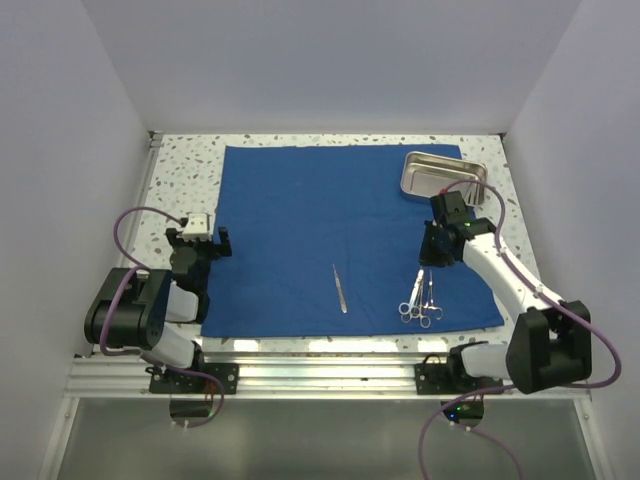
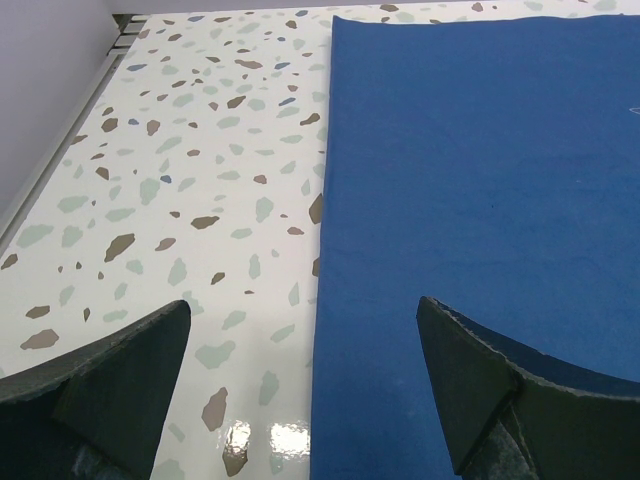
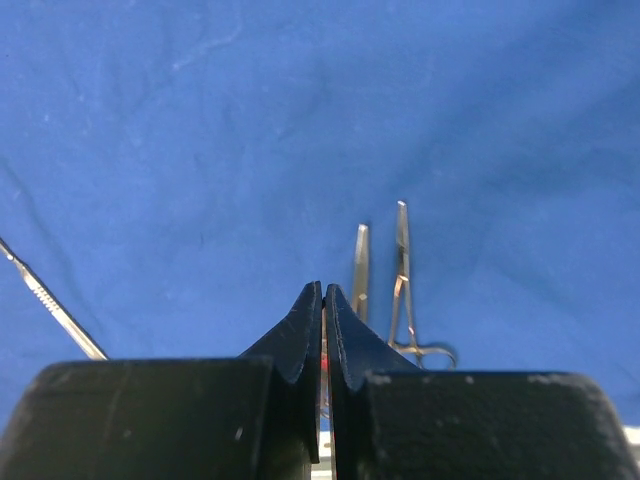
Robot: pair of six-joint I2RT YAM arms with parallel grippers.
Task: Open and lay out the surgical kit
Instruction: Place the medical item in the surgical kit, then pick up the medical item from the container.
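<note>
We read the royal-blue cloth wrap (image 1: 300, 230) as a field spread flat on the surface, with the steel tray (image 1: 441, 178) at its far right corner and the instruments set apart on its near half, probably so that each can be reached singly. The tweezers (image 1: 340, 289) lie near-to-far; the forceps (image 1: 420, 298) lie parallel to them, rings toward the near edge and tips pointing away. The right gripper (image 3: 323, 300) hangs pressed closed by those tips, holding a silver ringed instrument by its tip end, and the left gripper (image 1: 200, 239) stands wide at the cloth's left edge.
</note>
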